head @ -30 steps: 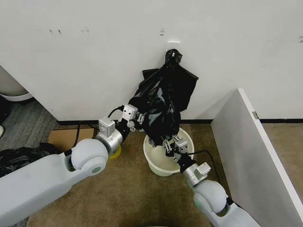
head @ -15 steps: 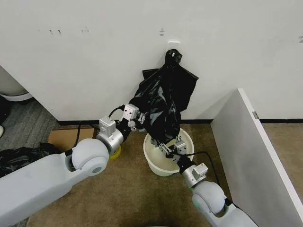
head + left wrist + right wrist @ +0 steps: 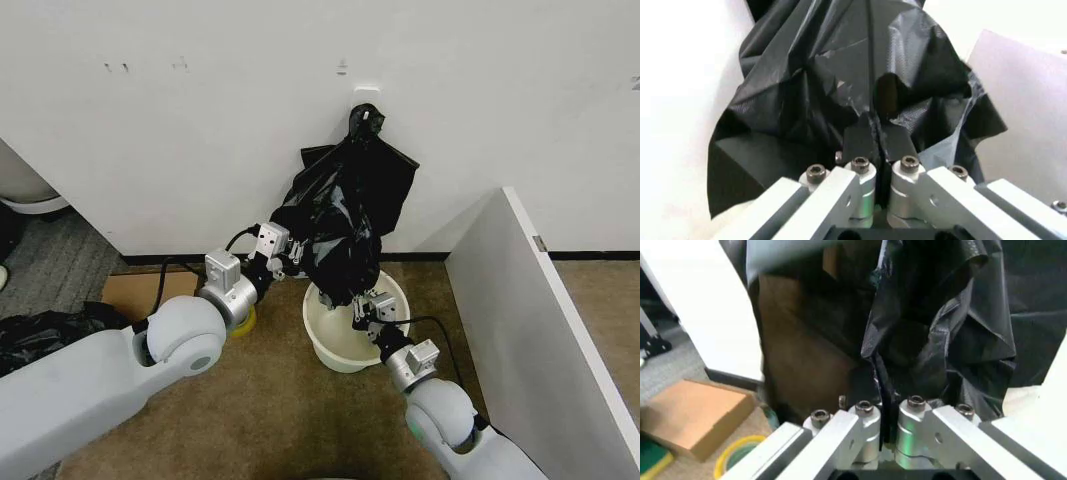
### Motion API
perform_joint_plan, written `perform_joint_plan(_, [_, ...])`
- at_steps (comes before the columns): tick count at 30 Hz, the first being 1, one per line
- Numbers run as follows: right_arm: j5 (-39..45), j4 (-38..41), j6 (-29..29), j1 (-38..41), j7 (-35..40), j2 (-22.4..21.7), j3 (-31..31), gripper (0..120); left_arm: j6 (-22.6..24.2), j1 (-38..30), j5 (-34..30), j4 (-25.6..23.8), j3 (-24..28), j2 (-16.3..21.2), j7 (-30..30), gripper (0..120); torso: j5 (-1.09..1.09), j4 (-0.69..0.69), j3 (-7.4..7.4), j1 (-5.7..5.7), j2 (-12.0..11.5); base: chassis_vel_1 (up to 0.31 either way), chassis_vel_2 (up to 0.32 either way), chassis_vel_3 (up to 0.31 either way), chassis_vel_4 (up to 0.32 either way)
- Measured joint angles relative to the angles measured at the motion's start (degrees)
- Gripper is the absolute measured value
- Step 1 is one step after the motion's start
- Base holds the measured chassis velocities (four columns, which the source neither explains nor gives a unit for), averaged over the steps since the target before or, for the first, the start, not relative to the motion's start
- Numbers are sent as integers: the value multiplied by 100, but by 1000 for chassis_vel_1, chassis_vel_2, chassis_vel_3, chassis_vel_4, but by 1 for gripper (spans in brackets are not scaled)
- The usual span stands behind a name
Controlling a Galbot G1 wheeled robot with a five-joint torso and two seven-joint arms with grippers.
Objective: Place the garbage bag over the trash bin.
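— Head view: where's the garbage bag point(image 3: 335, 235)?

— Hanging above the far side of the trash bin point(image 3: 325, 340), its lower end dipping inside the rim.

— And the left gripper point(image 3: 291, 262)?

— Pinched closed on the garbage bag's left edge; in the left wrist view its fingers point(image 3: 860, 140) meet on plastic.

— The right gripper point(image 3: 366, 303)?

— Over the trash bin, clamped on the garbage bag's lower end.
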Motion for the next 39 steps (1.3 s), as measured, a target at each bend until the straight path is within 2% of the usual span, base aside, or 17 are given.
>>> perform_joint_plan(2, [78, 89, -9, -64, 0, -26, 38, 0, -4, 84, 2, -26, -70, 17, -1, 0, 0, 1, 0, 0, 0, 0, 0, 0, 0])
perform_joint_plan(5, [382, 434, -51, -355, -30, -144, 213, 0, -17, 514, 17, -158, -449, 82, -8, 0, -1, 0, -1, 0, 0, 0, 0, 0, 0])
perform_joint_plan(7, [647, 767, -104, -624, -49, -265, 395, 0, -20, 1038, 71, -324, -1114, 108, -18, 0, 2, -2, -2, 0, 0, 0, 0, 0, 0])
perform_joint_plan(8, [647, 767, -104, -624, -49, -265, 395, 0, -20, 1038, 71, -324, -1114, 108, -18, 0, 2, -2, -2, 0, 0, 0, 0, 0, 0])
perform_joint_plan(9, [730, 875, -124, -704, -59, -308, 452, 0, -21, 1247, 92, -390, -1330, 113, -24, 0, 3, -2, -1, 0, 0, 0, 0, 0, 0])
perform_joint_plan(11, [946, 1187, -177, -907, -98, -455, 567, 0, -25, 2003, 204, -681, -1942, 154, -25, 0, -3, 2, -1, 0, 0, 0, 0, 0, 0])
perform_joint_plan(13, [1077, 1529, -189, -1164, -139, -608, 678, 0, -56, 2423, 305, -969, -2232, 202, -22, 0, -1, 6, -2, -2, 0, 0, 0, 0, 0])
perform_joint_plan(18, [1130, 2059, -127, -1500, -154, -681, 877, 0, -116, 2548, 335, -1306, -2422, 237, -15, 0, 2, -3, -2, -2, 0, 0, 0, 0, 0])
perform_joint_plan(23, [1480, 2735, -283, -1489, 94, -641, 1204, 0, -141, 2426, 81, -1646, -2686, 295, -16, 0, 0, 1, -1, -1, 0, 0, 0, 0, 0])
perform_joint_plan(31, [1836, 3043, -455, -1419, 195, -736, 1548, 0, -263, 2268, -146, -1832, -2678, 306, 101, 0, 1, 2, 0, 0, 1, 0, 0, 0, 0])
perform_joint_plan(37, [1917, 3051, -454, -1440, 206, -739, 1891, 0, -428, 2057, -127, -1423, -2229, -271, 178, 0, 0, -1, 0, 0, 0, 0, 0, 0, 0])
perform_joint_plan(39, [1923, 3034, -454, -1448, 207, -740, 1929, 0, -439, 2048, -110, -1353, -2170, -359, 183, 0, 0, 0, 0, 0, 0, 0, 0, 0, 0])
